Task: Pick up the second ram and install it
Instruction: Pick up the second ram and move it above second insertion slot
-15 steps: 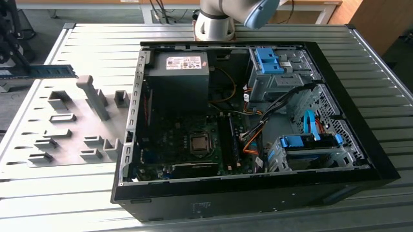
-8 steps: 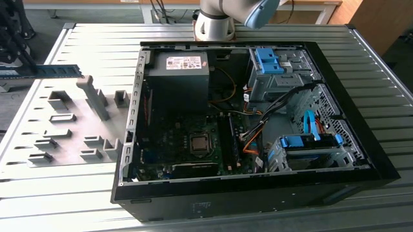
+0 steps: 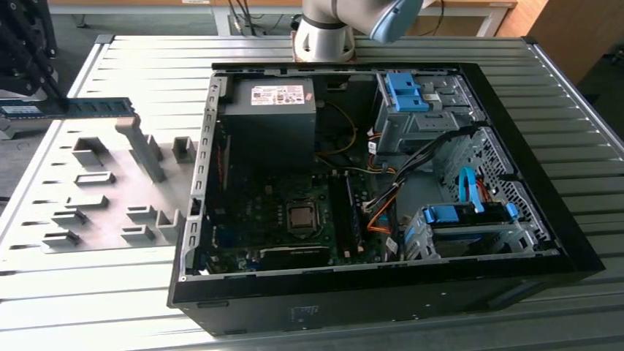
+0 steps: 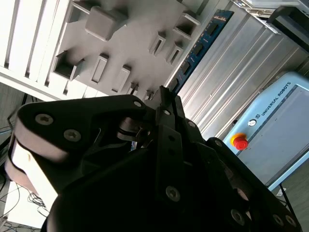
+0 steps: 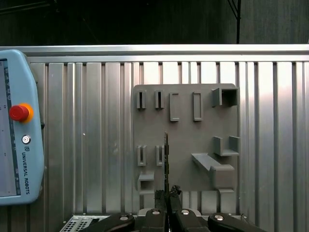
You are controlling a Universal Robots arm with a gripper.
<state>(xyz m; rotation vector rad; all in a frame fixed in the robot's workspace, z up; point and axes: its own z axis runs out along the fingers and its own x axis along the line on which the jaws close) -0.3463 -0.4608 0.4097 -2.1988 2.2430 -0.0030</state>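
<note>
My gripper (image 4: 164,104) is shut on the second ram (image 4: 200,46), a thin blue board with black chips that sticks out past the black fingers. In the first wrist view the ram (image 5: 166,159) shows edge-on, rising from the gripper (image 5: 167,195) over the grey holder plate (image 5: 186,140). The exterior view puts the ram (image 3: 93,107) level in the air above the far end of the holder plate (image 3: 98,190), at that view's left, with the gripper (image 3: 34,101) near its middle. To the exterior view's right lies the open computer case (image 3: 390,183).
The case lies on its side on the ribbed metal table (image 3: 585,146), motherboard (image 3: 283,219) facing up, with cables and blue drive-bay clips (image 3: 405,91) inside. The arm's base (image 3: 326,33) stands behind the case. A pale blue teach pendant (image 5: 17,130) lies on the table beside the holder plate.
</note>
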